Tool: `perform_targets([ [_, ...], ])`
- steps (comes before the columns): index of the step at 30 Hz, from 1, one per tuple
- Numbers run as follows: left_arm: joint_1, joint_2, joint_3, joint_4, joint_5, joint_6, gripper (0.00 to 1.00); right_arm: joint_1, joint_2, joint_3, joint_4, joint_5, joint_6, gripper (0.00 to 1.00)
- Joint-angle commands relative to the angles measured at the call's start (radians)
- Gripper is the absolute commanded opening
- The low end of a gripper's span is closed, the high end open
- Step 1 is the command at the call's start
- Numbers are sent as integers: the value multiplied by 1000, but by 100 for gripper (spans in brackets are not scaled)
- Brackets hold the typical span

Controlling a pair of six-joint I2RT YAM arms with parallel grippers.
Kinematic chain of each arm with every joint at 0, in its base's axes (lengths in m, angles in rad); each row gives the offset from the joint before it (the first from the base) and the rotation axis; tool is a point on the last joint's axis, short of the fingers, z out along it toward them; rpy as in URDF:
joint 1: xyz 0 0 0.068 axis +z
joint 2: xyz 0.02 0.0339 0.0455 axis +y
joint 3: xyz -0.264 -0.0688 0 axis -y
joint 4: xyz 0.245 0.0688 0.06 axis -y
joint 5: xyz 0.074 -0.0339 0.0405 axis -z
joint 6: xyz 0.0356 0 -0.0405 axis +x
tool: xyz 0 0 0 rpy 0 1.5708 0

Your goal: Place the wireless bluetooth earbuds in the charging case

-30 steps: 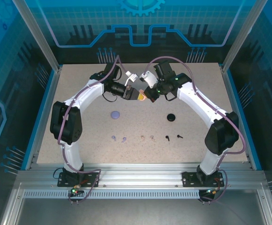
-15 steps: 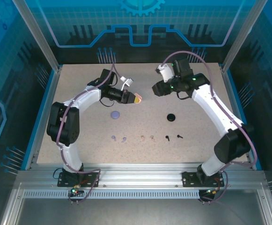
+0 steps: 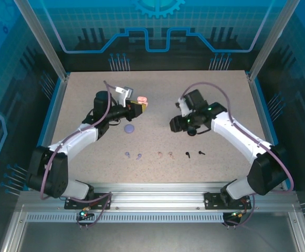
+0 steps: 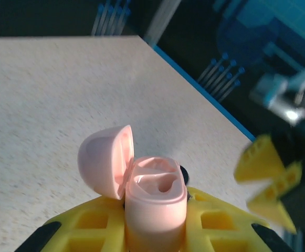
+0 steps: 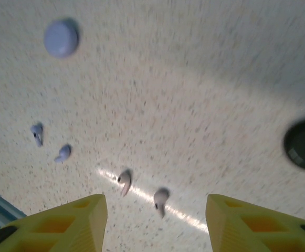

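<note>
While blue panels [image 3: 5, 79] ring the speckled bench [image 3: 157, 86], the left tool [image 3: 138, 106] pinches an open pink case [image 4: 155, 207]. The right tool [image 3: 174, 125] gapes empty, far of the earbuds [image 3: 160, 154].

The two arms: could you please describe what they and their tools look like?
The left arm and right arm have white shells with black joint sections, and a lilac cable loops along each. Small green lights glow near the right wrist. The left tool and right tool carry yellow wedge-shaped fingers with open cells.
</note>
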State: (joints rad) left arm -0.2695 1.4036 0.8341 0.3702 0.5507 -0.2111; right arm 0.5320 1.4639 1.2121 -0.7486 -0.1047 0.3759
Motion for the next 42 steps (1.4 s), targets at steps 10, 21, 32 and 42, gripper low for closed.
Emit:
perform_targets([
  [10,-22,-213,-130,374,-280,61,0,210,142,-66,45,117,150,52],
  [21,-41,-251,-110,366,-280,55,0,320,375,80,-3,184,98,44],
  [32,-50,-267,-80,319,-270,50,0,337,453,105,-8,184,70,37],
  [42,-51,-265,-66,299,-267,50,0,363,506,141,-45,217,57,36],
])
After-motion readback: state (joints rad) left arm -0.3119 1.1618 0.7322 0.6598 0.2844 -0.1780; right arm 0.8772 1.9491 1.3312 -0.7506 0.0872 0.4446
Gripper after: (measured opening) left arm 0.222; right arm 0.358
